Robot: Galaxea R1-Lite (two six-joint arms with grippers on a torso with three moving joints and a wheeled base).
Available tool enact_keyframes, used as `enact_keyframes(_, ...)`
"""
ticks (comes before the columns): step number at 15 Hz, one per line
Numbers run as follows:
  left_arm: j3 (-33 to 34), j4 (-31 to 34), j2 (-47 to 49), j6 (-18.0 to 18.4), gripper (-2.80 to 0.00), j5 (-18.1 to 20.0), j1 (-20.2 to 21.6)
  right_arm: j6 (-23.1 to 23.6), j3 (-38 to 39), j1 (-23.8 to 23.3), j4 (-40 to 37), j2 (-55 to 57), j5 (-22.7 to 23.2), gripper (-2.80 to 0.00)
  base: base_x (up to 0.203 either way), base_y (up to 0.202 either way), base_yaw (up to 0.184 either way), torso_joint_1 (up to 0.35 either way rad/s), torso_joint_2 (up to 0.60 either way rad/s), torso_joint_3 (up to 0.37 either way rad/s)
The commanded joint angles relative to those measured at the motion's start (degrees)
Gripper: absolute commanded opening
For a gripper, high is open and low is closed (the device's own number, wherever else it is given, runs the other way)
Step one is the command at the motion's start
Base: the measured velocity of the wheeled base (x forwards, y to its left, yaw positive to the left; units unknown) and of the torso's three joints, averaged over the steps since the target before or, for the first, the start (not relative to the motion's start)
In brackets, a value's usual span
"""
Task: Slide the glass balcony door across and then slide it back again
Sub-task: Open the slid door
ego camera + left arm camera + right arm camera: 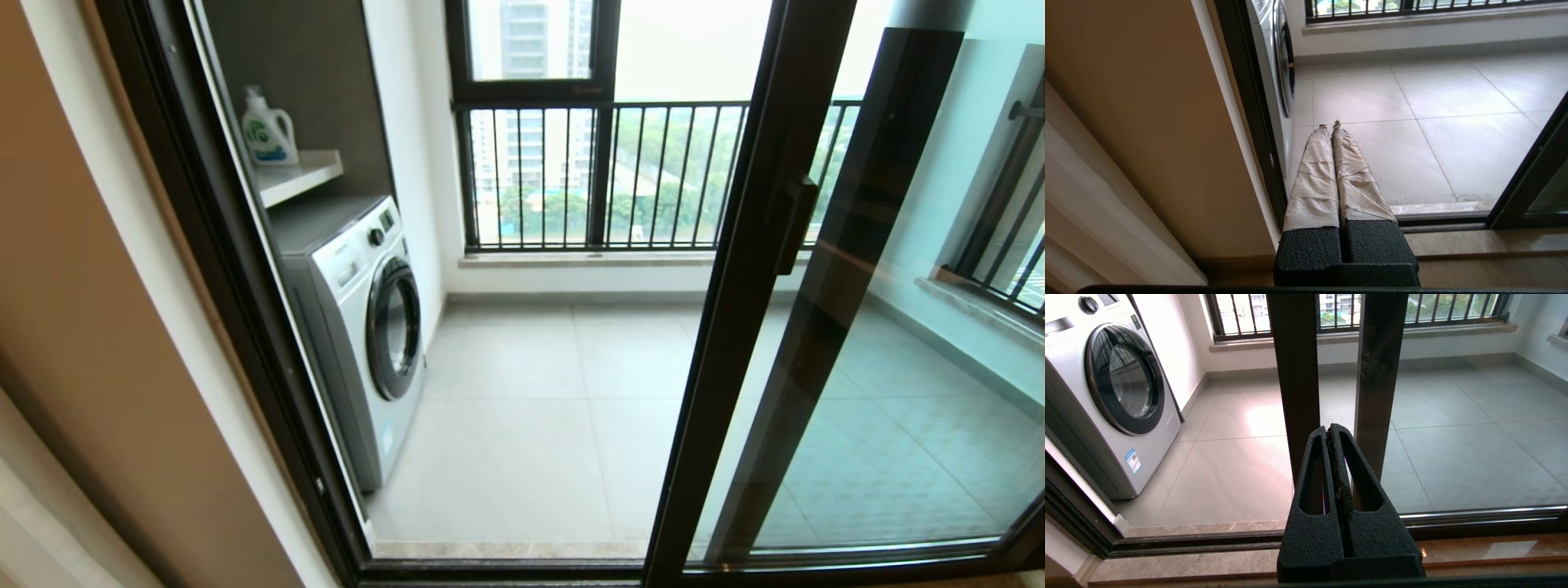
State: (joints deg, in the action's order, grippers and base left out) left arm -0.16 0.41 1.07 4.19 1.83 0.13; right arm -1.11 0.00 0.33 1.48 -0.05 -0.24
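Door (751, 269) stands slid to the right, opening on the left; its stile runs upright, handle (796, 224) on the stile. Right gripper (1333, 435), fingers pressed together and empty, is seen just short of the stile, nearer than the left gripper (1329, 124), also closed, by the washer (359, 327). Nothing blocks the track.

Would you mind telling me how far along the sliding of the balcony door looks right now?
The glass balcony door stands slid to the right, leaving the opening to the washing machine clear. Nothing is in hand: the left gripper and right gripper are both shut and off the door. Whether this is the start or after one slide cannot be told; at least sliding it across remains.
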Motion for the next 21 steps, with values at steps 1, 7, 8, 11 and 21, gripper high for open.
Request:
enact_keyframes(1,0.2,-0.1,-1.0,-1.2,-2.80,-1.0,0.0,0.0,0.7,0.0,0.0,0.0,0.0,-2.80,0.000,0.000,0.000,0.000,0.00,0.000)
enact_keyframes(7,0.2,-0.3,-1.0,-3.0,-2.80,-1.2,0.0,0.0,0.7,0.0,0.0,0.0,0.0,-2.80,0.000,0.000,0.000,0.000,0.00,0.000)
enact_keyframes(8,0.2,-0.3,-1.0,-3.3,-2.80,-1.7,0.0,0.1,0.7,0.0,0.0,0.0,0.0,-2.80,0.000,0.000,0.000,0.000,0.00,0.000)
enact_keyframes(11,0.2,-0.3,-1.0,-3.4,-2.80,-1.8,0.0,0.1,0.7,0.0,0.0,0.0,0.0,-2.80,0.000,0.000,0.000,0.000,0.00,0.000)
enact_keyframes(21,0.2,-0.3,-1.0,-3.4,-2.80,-1.8,0.0,-0.4,0.7,0.0,0.0,0.0,-0.1,-2.80,0.000,0.000,0.000,0.000,0.00,0.000)
